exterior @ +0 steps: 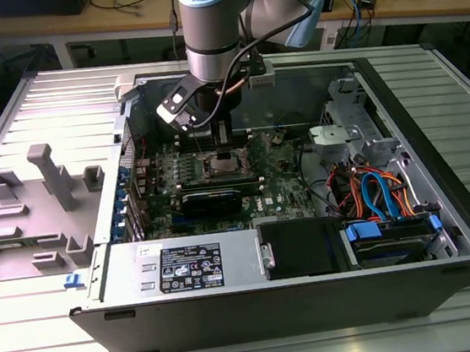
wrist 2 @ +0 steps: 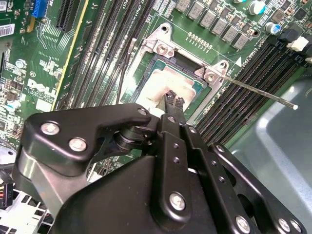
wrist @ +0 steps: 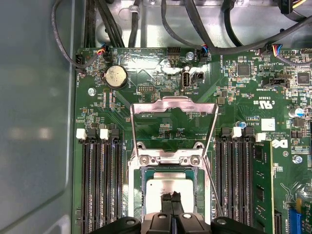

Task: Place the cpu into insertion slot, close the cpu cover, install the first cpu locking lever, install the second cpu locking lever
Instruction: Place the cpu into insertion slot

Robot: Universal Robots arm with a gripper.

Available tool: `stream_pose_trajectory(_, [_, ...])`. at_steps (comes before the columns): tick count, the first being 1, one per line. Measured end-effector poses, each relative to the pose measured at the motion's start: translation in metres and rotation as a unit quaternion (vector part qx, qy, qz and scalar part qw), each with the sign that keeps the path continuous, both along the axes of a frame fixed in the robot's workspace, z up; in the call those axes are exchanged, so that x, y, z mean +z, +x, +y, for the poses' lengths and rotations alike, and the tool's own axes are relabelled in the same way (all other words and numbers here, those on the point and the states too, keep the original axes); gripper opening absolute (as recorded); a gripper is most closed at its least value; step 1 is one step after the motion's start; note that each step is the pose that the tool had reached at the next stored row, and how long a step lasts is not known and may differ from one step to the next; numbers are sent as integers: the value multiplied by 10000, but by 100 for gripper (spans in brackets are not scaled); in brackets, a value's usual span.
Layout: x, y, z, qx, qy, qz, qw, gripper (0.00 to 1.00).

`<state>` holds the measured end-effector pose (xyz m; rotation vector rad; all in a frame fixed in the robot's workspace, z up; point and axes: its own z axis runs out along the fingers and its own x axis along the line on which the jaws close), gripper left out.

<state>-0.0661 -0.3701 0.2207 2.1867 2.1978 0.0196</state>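
Beneath the tool [wrist: 171,196], half-hidden cpu [wrist: 157,191].

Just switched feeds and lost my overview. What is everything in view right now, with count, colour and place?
computer case: one, black and grey, open on the ribbed metal table
motherboard: one, green, inside the case
cpu: one, silvery-tan, lying in the socket
cpu cover: one, silvery frame, swung open off the socket
locking levers: two, thin silvery rods, sticking out past the socket
memory slots: several, black, flanking the socket
power supply: one, silver-grey, inside the case
cables: several, orange and blue, at the exterior view's right
plastic fixtures: several, grey, on the table at the exterior view's left
arm: one, grey and blue, above the case
gripper: one, black, shut, fingertips just over the cpu
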Motion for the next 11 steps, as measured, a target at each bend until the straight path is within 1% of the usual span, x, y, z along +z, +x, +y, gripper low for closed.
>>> stream_pose_trajectory(4, [0, 0, 0, 0, 0, 6, 10000, 12])
stream_pose_trajectory(11, [0, 0, 0, 0, 0, 7, 10000, 12])
